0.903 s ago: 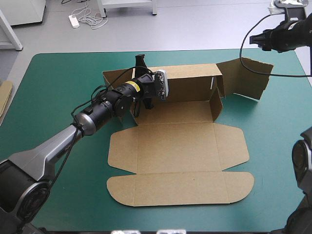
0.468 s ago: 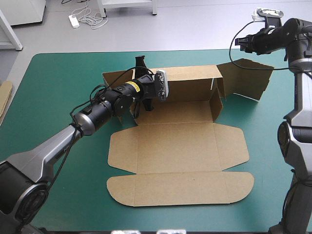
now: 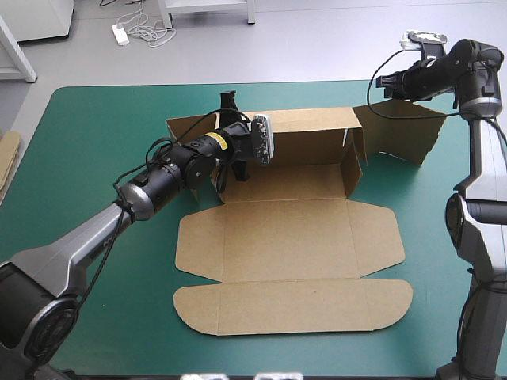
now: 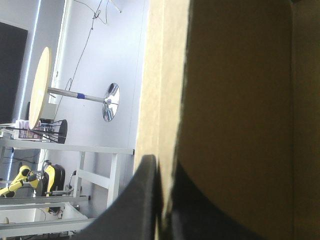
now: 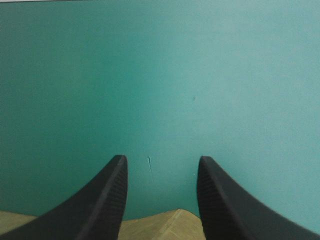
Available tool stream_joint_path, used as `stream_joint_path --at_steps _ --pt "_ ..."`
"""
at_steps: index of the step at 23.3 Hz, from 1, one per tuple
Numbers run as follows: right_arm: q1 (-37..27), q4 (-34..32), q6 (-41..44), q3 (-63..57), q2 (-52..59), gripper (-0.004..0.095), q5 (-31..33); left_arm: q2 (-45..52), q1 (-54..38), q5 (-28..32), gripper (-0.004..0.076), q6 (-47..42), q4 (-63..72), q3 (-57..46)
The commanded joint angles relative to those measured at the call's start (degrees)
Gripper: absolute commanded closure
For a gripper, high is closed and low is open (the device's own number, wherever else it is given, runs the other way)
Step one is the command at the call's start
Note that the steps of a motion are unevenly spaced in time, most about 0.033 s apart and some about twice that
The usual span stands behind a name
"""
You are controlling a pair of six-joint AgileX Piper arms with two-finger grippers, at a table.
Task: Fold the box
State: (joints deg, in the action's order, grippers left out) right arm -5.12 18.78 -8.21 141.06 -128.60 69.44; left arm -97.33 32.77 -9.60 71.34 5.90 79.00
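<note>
My box (image 3: 285,237) is plain brown. The desk (image 3: 103,134) cover is teal-green. My right pincer (image 5: 160,162) has black, finely ribbed fingers (image 5: 105,205).

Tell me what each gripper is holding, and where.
The left gripper pinches the box by its far wall's top edge; the right gripper is open, holding nothing.

Brown box (image 3: 285,237), far walls upright, near panels flat, at the middle of the table (image 3: 87,134).

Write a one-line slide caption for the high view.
Left gripper pinches the back wall of the brown box while the open right gripper hovers over its far right flap.
</note>
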Motion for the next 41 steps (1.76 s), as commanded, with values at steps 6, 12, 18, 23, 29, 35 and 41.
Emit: stream_joint_path --at_steps 6,12,18,23,29,35,41 --pt "0.2 2.8 -3.8 -3.1 8.2 0.0539 2.0 1.4 0.3 -1.9 0.0733 -2.1 -0.1 0.8" --pt "0.2 0.9 -7.6 -21.8 16.7 0.0551 2.0 1.3 0.3 -0.4 0.0733 -2.1 -0.1 0.8" --pt "0.2 3.5 -11.5 -34.2 26.0 0.0611 -0.5 1.3 0.3 -0.4 0.0733 -2.1 -0.1 0.8" --pt "0.2 13.4 -22.1 -48.0 32.7 0.0611 -7.6 1.3 0.3 -0.4 0.0733 -2.1 0.3 0.8" --pt "0.3 27.3 -44.5 -71.3 43.4 0.0612 -23.7 1.3 0.3 -0.6 0.0733 -2.1 0.3 0.8" --pt "0.3 35.8 -56.7 -77.6 44.7 0.0611 -26.8 1.3 0.3 -0.8 0.0733 -2.1 0.3 0.8" --pt "0.3 36.1 -63.2 -78.8 44.4 0.0521 -27.5 1.3 0.3 -0.8 0.0733 -2.1 0.3 0.8"
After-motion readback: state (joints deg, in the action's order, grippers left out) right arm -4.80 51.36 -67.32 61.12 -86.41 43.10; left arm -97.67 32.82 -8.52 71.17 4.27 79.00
